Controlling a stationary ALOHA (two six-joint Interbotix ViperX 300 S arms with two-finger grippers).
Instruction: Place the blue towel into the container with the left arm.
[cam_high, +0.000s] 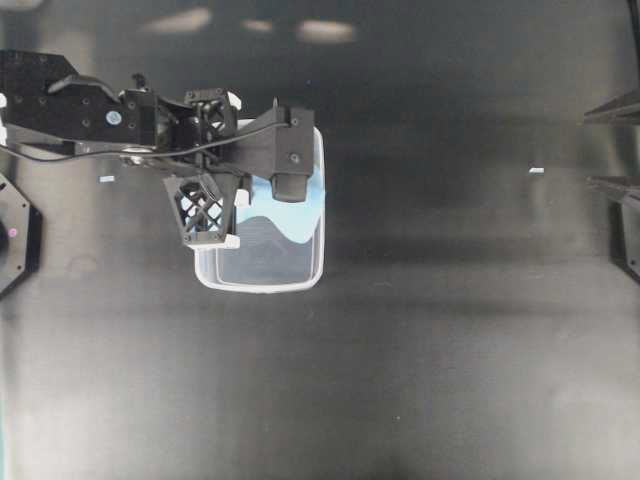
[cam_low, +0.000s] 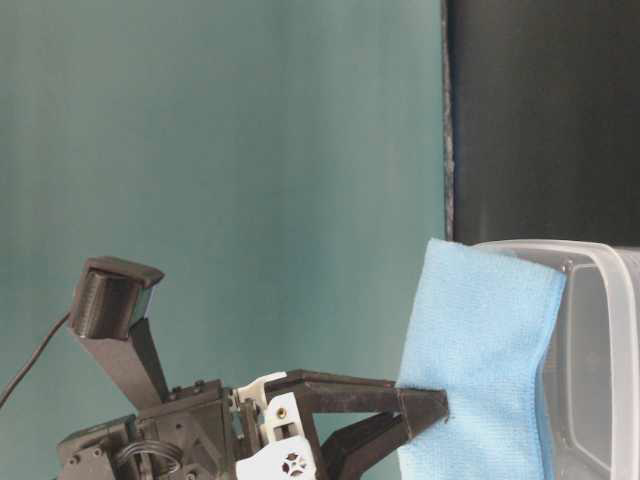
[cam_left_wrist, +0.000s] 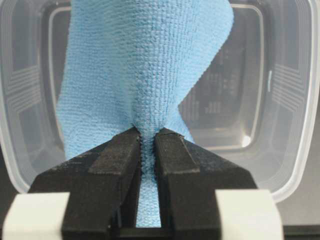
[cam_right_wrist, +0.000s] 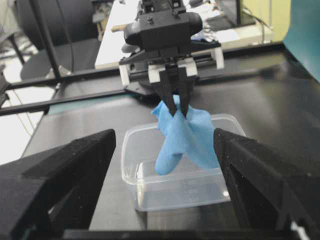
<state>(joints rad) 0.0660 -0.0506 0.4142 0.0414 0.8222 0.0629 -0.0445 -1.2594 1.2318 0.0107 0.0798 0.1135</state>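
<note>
Mid-drop: left gripper pinched tight on a bunched fold of the blue towel, dangling lengthwise straight down into the container (lower end probably touching the floor, hard to tell). Next up: lower a touch, open the jaws. Right gripper wide open, well back.

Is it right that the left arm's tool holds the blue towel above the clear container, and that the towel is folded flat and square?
Not fully. The left tool does pinch the blue towel above the container, but the towel is not flat and square. In the right wrist view it hangs bunched and draped from the tool, its lower end reaching into the container.
</note>
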